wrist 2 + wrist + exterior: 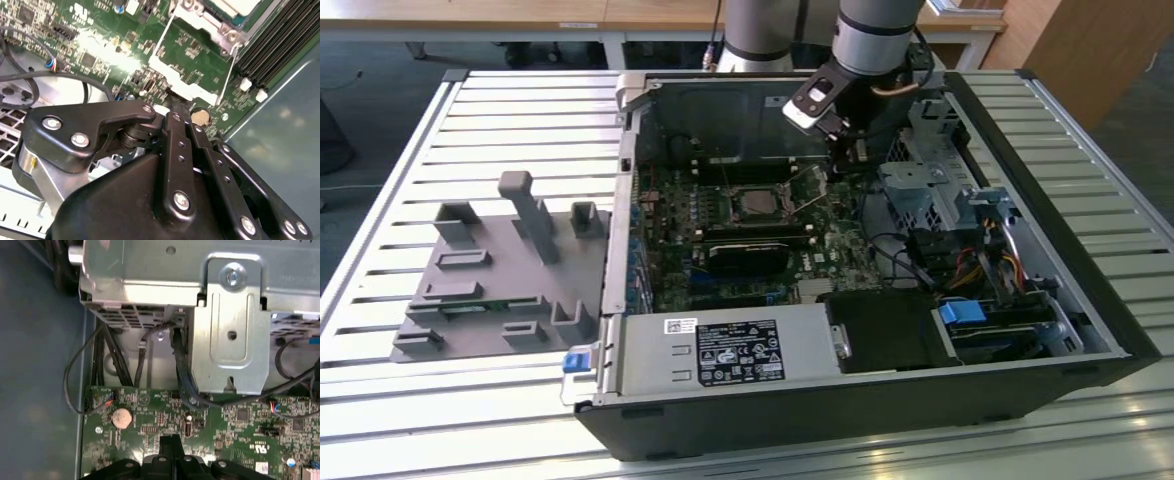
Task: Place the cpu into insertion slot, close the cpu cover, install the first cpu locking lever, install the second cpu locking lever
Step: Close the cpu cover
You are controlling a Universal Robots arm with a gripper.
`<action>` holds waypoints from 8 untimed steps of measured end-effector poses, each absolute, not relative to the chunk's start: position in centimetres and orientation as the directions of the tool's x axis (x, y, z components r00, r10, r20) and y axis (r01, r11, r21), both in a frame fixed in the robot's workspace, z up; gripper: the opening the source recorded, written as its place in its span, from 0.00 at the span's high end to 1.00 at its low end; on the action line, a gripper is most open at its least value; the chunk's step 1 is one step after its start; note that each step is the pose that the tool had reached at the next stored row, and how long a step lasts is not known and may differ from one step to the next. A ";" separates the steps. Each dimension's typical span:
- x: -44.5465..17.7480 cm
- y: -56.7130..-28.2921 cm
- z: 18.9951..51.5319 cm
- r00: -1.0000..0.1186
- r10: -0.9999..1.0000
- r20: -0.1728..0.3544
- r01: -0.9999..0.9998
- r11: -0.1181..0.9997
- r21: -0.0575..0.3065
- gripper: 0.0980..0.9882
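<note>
My claw (845, 172) hangs low inside the open computer case (854, 425), its black fingers (173, 112) pressed together with nothing visible between them. In the first wrist view the tips (170, 442) hover just over the green motherboard (240, 422), near a round coin battery (121, 417) and beside a silver metal drive cage (230, 330) trailing black cables.

The cpu (757, 204) sits in the insertion slot (732, 203) at the middle of the board, to the exterior view's left of my claw and apart from it. In the second wrist view the chip's pale metal top (242, 5) shows with the silver frame of the cpu cover (220, 31) swung open toward my fingertips, as far as I can tell.

Two thin wire locking levers stand out from the socket. One (227, 75) runs down toward my fingertips, and the other (164, 36) is on the far side. Long black memory slots (280, 40) lie alongside.

The case rests on a slatted metal desk (520, 110), with a grey moulded fixture (494, 280) to the exterior view's left.
</note>
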State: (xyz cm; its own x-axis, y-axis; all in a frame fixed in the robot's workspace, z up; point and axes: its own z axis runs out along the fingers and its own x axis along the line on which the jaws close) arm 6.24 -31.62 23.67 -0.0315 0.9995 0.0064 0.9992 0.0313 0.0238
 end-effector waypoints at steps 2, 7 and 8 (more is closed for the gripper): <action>5.9 -31.6 23.7 -0.032 0.999 0.006 0.999 0.031 0.024 0.99; 4.8 -31.6 23.7 -0.032 0.999 0.006 0.999 0.031 0.024 0.99; 4.7 -31.6 23.7 -0.031 0.999 0.006 0.999 0.031 0.024 0.99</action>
State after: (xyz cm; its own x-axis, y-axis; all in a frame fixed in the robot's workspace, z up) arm 4.71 -31.63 23.67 -0.0314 0.9995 0.0063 0.9992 0.0313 0.0237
